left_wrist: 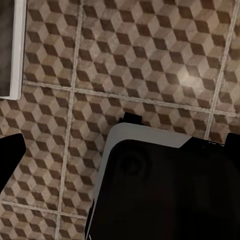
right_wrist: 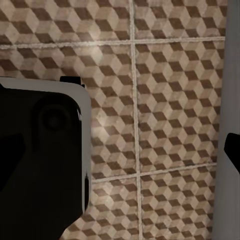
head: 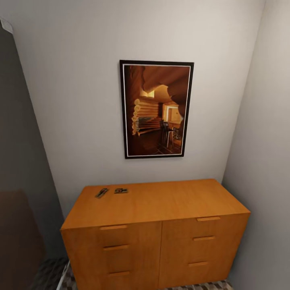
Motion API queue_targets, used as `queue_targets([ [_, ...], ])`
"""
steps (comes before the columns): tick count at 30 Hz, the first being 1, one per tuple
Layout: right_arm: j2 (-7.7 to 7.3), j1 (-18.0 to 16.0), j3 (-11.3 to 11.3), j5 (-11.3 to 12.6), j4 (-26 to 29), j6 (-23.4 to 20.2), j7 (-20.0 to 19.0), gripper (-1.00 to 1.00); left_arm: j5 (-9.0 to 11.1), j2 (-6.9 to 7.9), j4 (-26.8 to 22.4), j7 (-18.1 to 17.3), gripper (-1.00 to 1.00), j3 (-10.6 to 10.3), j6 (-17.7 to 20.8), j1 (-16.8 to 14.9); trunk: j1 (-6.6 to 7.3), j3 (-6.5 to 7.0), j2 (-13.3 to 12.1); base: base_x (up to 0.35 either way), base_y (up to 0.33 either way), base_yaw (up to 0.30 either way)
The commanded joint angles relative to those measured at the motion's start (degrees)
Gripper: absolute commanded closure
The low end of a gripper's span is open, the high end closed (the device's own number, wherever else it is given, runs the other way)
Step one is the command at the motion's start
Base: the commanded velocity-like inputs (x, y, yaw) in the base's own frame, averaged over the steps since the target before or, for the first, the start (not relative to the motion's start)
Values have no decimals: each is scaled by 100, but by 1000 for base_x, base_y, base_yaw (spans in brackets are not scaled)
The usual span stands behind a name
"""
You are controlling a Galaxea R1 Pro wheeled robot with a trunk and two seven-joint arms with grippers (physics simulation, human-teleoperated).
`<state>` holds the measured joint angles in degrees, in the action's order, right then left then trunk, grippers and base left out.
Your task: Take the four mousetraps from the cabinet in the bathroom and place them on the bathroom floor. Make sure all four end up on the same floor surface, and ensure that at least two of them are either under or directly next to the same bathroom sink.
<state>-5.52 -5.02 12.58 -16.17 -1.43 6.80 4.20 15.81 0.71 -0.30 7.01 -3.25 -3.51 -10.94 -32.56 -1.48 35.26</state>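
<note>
Neither pincer's opening can be told, so reach up to the far-left top of the low orange-brown wooden cabinet (head: 161, 201), where two small flat mousetraps (head: 101, 193) lie, approaching from above, jaws wide.

Head faces cabinet (head: 155, 225), wrists face floor (left_wrist: 150, 60)

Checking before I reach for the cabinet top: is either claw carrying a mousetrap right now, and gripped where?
Cannot be told: the wrist views look down at the bathroom floor. Two mousetraps lie on the cabinet.
</note>
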Motion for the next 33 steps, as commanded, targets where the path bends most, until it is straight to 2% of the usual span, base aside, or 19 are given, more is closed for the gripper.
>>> queue_targets([
  [1, -1, -8, 51, -61, -15, 24, 25, -100, 45, -1, 3, 11, -100, -36, -17, -5, -3, -11, 9, 120, 0, 0],
  [11, -1, -8, 69, -31, -15, 13, 43, -100, 45, -6, 0, 11, -100, -37, -21, -5, -3, -11, 9, 85, 0, 0],
  [33, -1, -8, 61, -65, 40, 19, 41, -100, 13, 23, -101, 36, -100, -25, -44, -5, -3, -11, 9, 6, 0, 0],
])
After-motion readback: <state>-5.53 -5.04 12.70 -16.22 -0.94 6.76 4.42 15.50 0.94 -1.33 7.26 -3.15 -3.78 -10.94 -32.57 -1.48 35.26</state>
